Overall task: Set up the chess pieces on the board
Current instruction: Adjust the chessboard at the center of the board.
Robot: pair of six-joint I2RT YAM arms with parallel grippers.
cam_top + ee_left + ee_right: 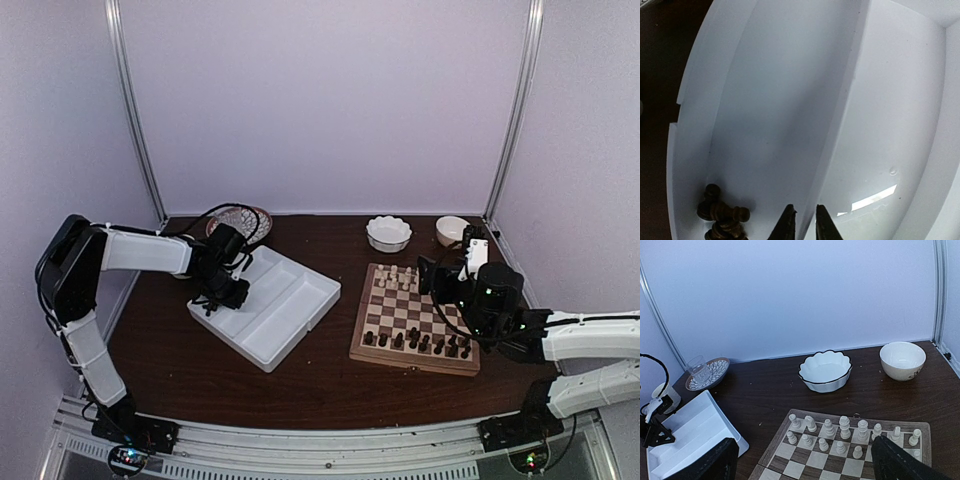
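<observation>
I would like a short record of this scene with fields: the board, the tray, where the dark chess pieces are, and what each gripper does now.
board: cream chessmen on the far rows, dark chess pieces on the near rows
tray: white, divided; a few dark pieces heaped in one corner
left gripper: low in the tray, jaws a narrow gap apart at the divider, beside the heap; whether it grips anything cannot be told
right gripper: open, empty, above the board
behind the board: scalloped bowl, round bowl
</observation>
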